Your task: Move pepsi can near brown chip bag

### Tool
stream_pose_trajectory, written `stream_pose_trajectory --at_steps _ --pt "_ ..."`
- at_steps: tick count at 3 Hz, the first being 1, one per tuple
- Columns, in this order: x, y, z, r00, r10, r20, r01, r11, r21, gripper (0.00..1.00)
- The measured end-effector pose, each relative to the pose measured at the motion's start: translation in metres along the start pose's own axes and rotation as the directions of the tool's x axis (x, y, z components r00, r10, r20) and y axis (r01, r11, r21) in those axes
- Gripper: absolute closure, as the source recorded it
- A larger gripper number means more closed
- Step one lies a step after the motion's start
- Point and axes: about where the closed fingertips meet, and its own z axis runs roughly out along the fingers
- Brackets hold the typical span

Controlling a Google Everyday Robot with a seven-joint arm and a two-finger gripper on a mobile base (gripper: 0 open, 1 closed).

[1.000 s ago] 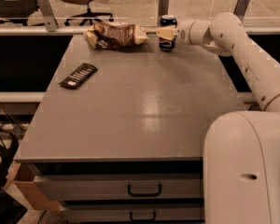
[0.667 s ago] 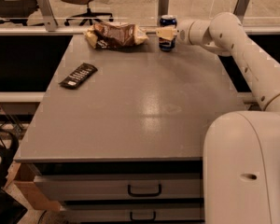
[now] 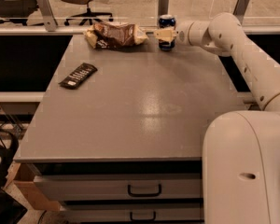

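One pepsi can [image 3: 167,22] stands at the open pincer [image 3: 164,33], near brown chip bag [image 3: 114,35].

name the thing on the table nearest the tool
The pepsi can: the tool is right at it by the far edge; the chip bag and black bar lie further left.

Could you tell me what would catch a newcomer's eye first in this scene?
The big white robot arm fills the right side and reaches to the far edge of the grey table, where its gripper is at a blue can. Just left of the can lies a crumpled brown chip bag. A flat black bar sits nearer, on the table's left.
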Motion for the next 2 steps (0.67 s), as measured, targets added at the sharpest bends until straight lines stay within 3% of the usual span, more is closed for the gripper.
stream_pose_trajectory --at_steps 1,2 --pt "0.001 0.002 0.0025 1.0 0.001 -0.001 -0.001 1.0 -0.004 0.0" --pt "0.0011 0.0021 0.0026 1.0 0.001 -0.001 -0.001 1.0 -0.004 0.0"
